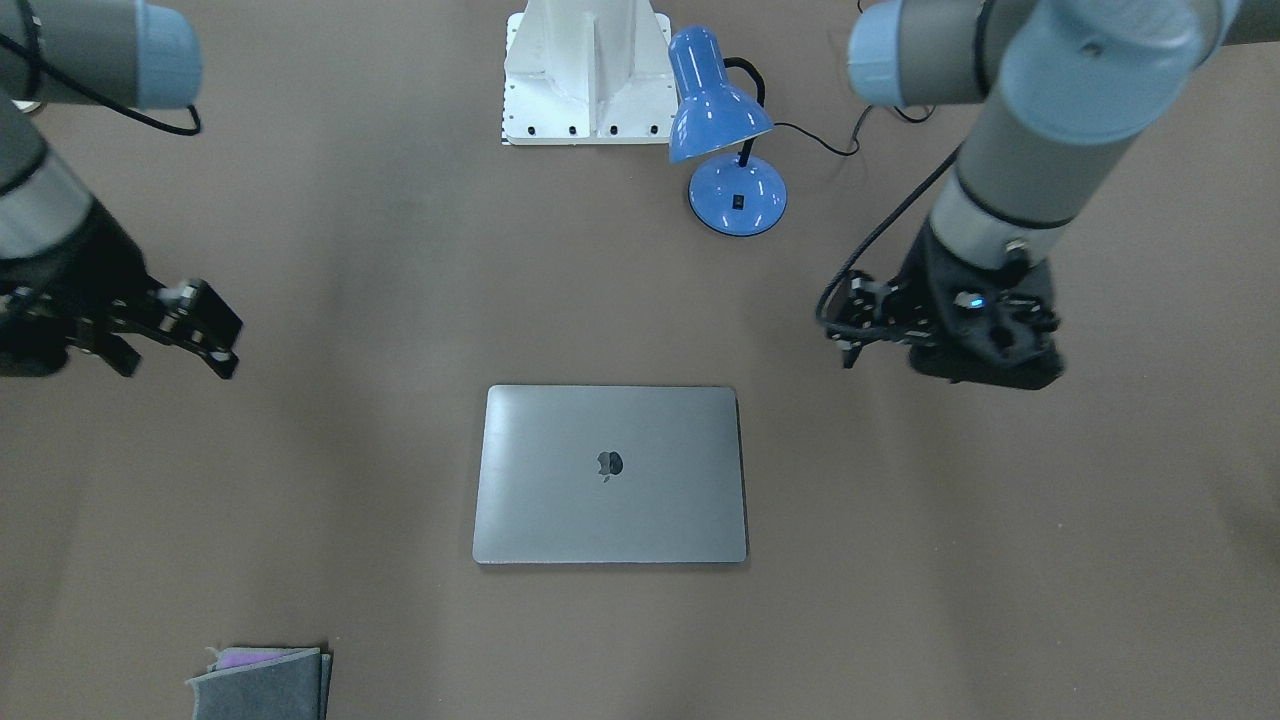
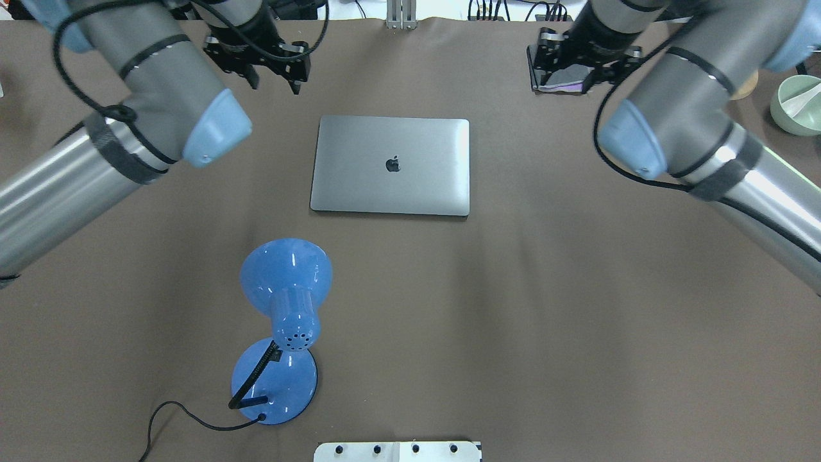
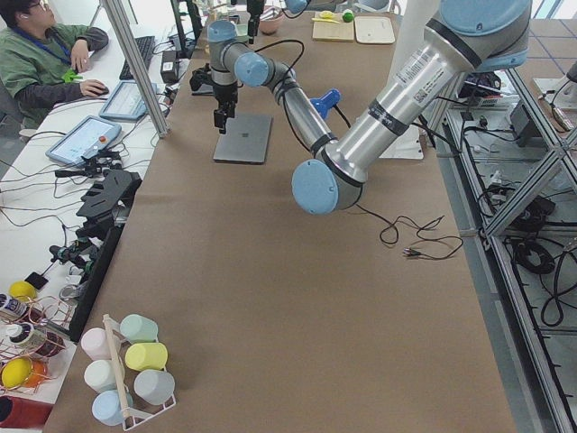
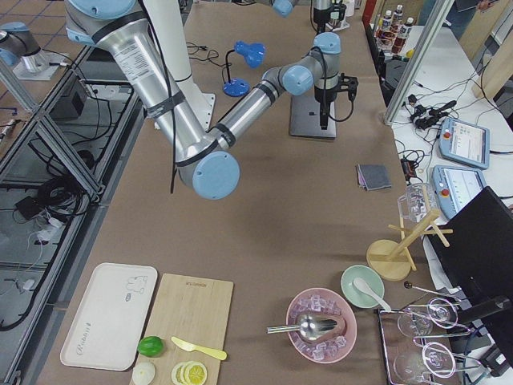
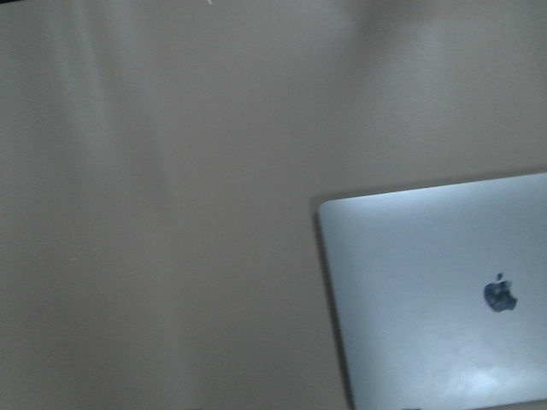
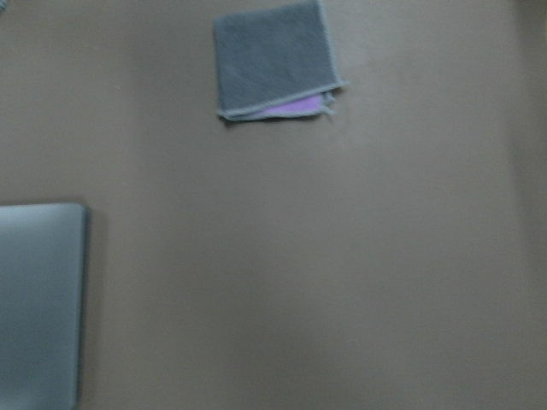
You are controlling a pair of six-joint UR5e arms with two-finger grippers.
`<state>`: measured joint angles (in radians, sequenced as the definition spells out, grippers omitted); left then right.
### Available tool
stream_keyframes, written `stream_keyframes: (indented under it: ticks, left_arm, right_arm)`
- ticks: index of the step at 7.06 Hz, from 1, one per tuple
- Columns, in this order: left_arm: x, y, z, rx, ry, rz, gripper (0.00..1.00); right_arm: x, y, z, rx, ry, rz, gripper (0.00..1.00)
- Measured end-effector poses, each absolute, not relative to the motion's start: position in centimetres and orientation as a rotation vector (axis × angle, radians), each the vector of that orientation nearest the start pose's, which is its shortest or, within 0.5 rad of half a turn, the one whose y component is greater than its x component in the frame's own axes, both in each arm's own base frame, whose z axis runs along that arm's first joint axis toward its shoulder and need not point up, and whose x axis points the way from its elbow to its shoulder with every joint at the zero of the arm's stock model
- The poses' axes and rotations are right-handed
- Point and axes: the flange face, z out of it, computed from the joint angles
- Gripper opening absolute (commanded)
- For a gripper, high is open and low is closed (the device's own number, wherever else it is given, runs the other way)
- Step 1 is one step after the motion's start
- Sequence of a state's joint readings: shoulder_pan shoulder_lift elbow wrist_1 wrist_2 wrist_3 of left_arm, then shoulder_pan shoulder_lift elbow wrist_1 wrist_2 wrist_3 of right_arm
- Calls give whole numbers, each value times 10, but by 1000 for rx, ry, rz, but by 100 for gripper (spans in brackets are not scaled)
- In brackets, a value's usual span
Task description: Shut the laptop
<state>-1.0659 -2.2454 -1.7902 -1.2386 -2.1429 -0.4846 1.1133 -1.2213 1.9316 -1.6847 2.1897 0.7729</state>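
The silver-grey laptop (image 1: 610,500) lies flat on the brown table with its lid down and the dark apple logo facing up. It also shows in the overhead view (image 2: 410,186), the left wrist view (image 5: 427,290) and at the edge of the right wrist view (image 6: 38,299). My left gripper (image 2: 276,85) hovers off the laptop's far left corner, open and empty; in the front view it is on the right (image 1: 847,325). My right gripper (image 2: 567,70) hovers off the far right, open and empty, on the left of the front view (image 1: 180,366).
A blue desk lamp (image 2: 285,314) with a black cord stands between the laptop and my base (image 1: 585,70). A small folded grey cloth with a purple layer (image 1: 265,685) lies under my right gripper, also in the right wrist view (image 6: 273,60). A green bowl (image 2: 798,102) sits far right.
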Motion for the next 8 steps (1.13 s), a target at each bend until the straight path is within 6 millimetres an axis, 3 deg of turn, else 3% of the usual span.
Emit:
stream_keyframes:
  ticks: [2, 3, 4, 5, 6, 7, 8]
  left_arm:
    - [108, -585, 297, 222, 724, 275, 99]
    - [56, -573, 352, 202, 726, 302, 99]
    - [22, -558, 412, 160, 727, 330, 99]
    - [-4, -542, 476, 90, 744, 331, 99]
    - [-23, -527, 529, 30, 779, 298, 99]
    - [-37, -514, 565, 9, 804, 267, 99]
    - [-46, -501, 587, 22, 813, 254, 99]
  right_arm:
    - [-64, -487, 429, 137, -738, 2, 100]
    - [-10, -458, 480, 132, -706, -53, 100]
    - [34, -432, 522, 117, -702, -85, 100]
    - [66, -403, 566, 87, -709, -101, 100]
    - [80, -379, 606, 37, -711, -104, 100]
    - [85, -367, 639, -14, -712, -94, 100]
    - [87, -363, 657, -43, -713, -84, 100]
